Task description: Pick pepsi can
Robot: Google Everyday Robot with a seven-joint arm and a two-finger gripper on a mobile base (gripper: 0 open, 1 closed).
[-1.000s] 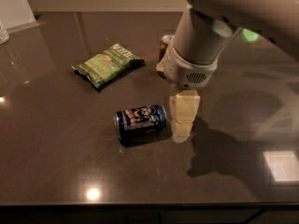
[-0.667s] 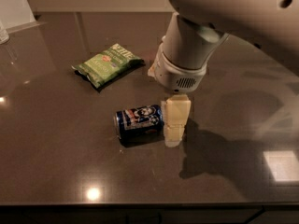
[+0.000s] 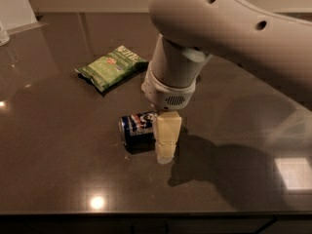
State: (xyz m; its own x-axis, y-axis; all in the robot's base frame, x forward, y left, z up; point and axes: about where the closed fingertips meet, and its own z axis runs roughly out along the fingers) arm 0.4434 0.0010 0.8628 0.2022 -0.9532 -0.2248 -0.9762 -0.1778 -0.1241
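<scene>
Table (image 3: pixel 58 150), pepsi can (image 3: pixel 138 126) lying left-right, pincer (image 3: pixel 164 150) beside

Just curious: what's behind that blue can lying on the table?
A green chip bag lies farther back. The gripper covers the pepsi can's right end and whatever lies behind it.

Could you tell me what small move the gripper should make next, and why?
Probably nudge the gripper toward the middle of the pepsi can: it lies on its side, and the gripper sits low at its end nearer the picture's right.
</scene>
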